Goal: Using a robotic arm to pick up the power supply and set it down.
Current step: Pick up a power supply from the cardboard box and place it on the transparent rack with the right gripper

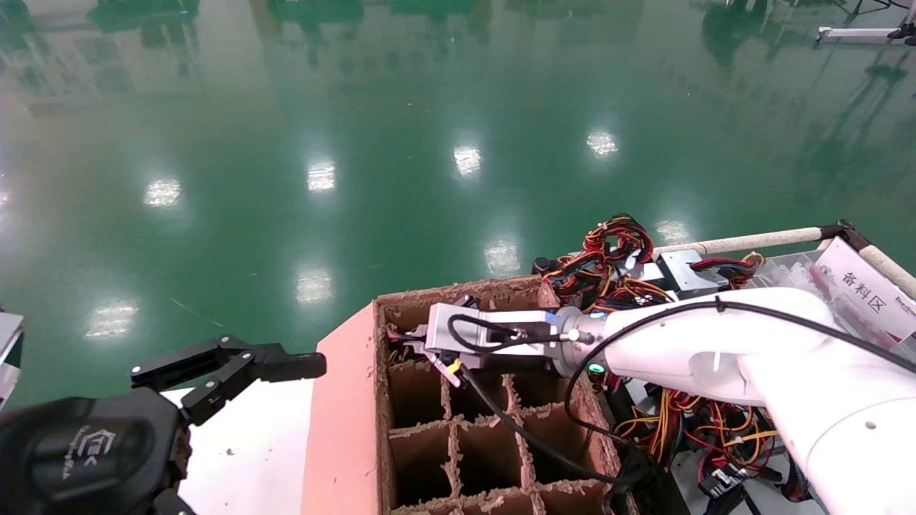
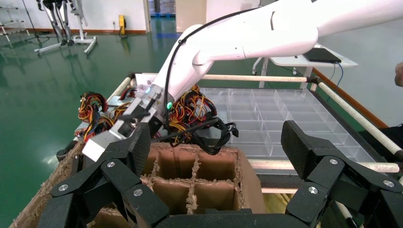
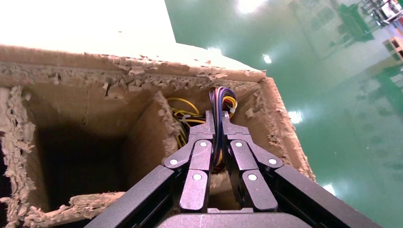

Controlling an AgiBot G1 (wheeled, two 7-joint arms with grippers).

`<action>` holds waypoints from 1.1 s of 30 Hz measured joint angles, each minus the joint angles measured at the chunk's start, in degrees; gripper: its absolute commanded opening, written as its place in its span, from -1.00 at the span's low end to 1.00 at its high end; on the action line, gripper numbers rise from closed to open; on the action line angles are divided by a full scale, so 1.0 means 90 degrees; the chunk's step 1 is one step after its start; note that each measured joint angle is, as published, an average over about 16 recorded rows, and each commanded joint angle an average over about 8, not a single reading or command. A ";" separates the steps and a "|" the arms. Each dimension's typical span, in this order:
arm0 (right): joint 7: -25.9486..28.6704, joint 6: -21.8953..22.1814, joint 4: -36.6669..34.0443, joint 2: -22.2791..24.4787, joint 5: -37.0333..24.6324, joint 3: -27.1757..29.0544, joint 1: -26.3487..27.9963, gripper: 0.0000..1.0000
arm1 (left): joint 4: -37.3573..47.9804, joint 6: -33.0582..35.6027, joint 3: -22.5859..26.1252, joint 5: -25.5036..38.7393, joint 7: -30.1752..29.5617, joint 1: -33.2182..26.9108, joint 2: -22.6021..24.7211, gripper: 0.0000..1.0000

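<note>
- The right gripper [image 3: 217, 124] is seen pressed together on a bundle of coloured wires [image 3: 219, 102] over the far-left cell of the cardboard grid box [image 1: 343, 400]; the body of the power supply is hidden down in that cell and cannot be made out.
- The robotic arm [image 1: 715, 343] is stretched from the right across the box's far rim, its silver wrist block [image 1: 486, 332] lying just above the ragged dividers.
- The nearer cells of the box are shown open and dark, with frayed cardboard edges on all sides.
- The left gripper [image 1: 236, 368] is held spread wide, near and left of the box, apart from it.
- More wired units [image 1: 615, 265] are heaped just right of the box, beside a clear compartment tray [image 2: 285, 118].
- A glossy green floor [image 1: 358, 143] is seen stretching far beyond, with open room to the left.
</note>
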 measured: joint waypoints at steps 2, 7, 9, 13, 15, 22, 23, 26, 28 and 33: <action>0.0031 -0.0096 -0.0035 0.0048 0.0097 0.0029 0.0063 -1.00 | 0.0000 0.0000 0.0000 0.0000 0.0000 0.0000 0.0000 1.00; 0.0077 -0.0385 -0.0089 0.0228 0.0361 0.0156 0.0255 -1.00 | 0.0000 0.0000 0.0000 0.0000 0.0000 0.0000 0.0000 1.00; 0.0092 -0.0517 -0.0082 0.0329 0.0483 0.0231 0.0340 -1.00 | 0.0000 0.0000 0.0000 0.0000 0.0000 0.0000 0.0000 1.00; 0.0124 -0.0787 0.0013 0.0597 0.0742 0.0408 0.0507 -1.00 | 0.0000 0.0000 0.0001 0.0000 0.0000 0.0000 0.0000 1.00; 0.0154 -0.0915 0.0104 0.0762 0.0876 0.0505 0.0582 -1.00 | 0.0000 0.0000 0.0001 0.0000 0.0000 0.0000 0.0000 1.00; 0.0401 -0.1283 0.0678 0.1560 0.1341 0.0868 0.0794 -1.00 | 0.0000 0.0000 0.0001 -0.0001 0.0000 0.0000 0.0000 1.00; 0.0458 -0.1319 0.0788 0.1706 0.1396 0.0917 0.0818 -1.00 | 0.0000 0.0000 0.0001 -0.0001 0.0001 0.0000 0.0000 1.00; 0.0648 -0.1396 0.1144 0.2184 0.1528 0.1054 0.0883 -1.00 | 0.0000 0.0000 0.0001 -0.0001 0.0001 0.0000 0.0000 1.00; 0.0785 -0.1418 0.1393 0.2534 0.1586 0.1136 0.0921 -1.00 | 0.0000 0.0000 0.0001 -0.0001 0.0001 0.0000 0.0000 1.00; 0.1132 -0.1417 0.2009 0.3483 0.1617 0.1295 0.0991 -1.00 | 0.0000 -0.0001 0.0001 -0.0001 0.0001 0.0000 -0.0001 1.00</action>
